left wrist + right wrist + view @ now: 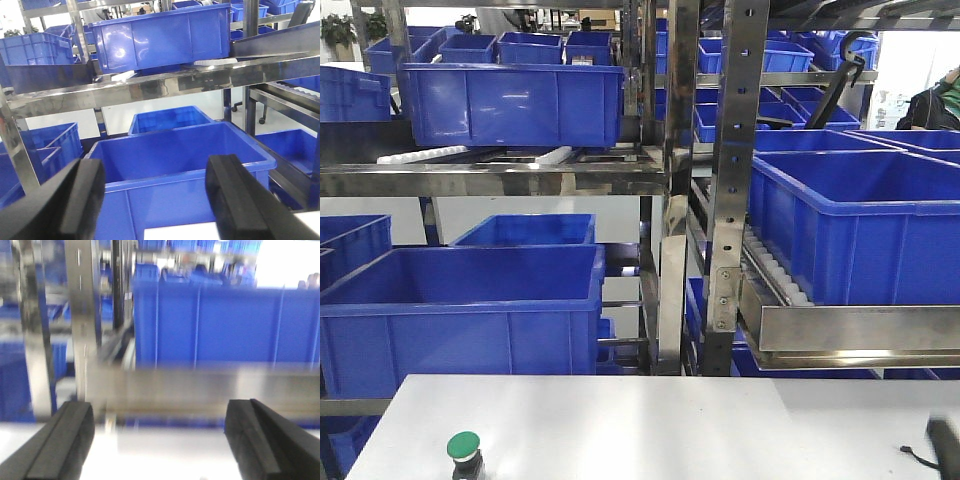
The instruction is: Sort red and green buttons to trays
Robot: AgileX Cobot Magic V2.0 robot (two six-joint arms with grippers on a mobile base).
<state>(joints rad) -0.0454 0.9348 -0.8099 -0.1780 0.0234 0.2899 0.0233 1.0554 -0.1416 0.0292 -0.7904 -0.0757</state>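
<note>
Front view: green mushroom-cap push button [464, 447] upright near left front edge of white counter [620, 430], unsorted.
Red button, trays: not in sight.
Left jaws: apart, empty.
Right jaws: apart, empty; view blurred.
Progress: apparently nothing sorted yet.

No text, brand, number or sign can be read in any view. In the front-facing view a small pale label [582, 60] with a reddish patch sits on the wall of a far blue crate [600, 45] on the upper shelf, but it is too small to make out. The right wrist view is blurred, so any marking there cannot be told.
</note>
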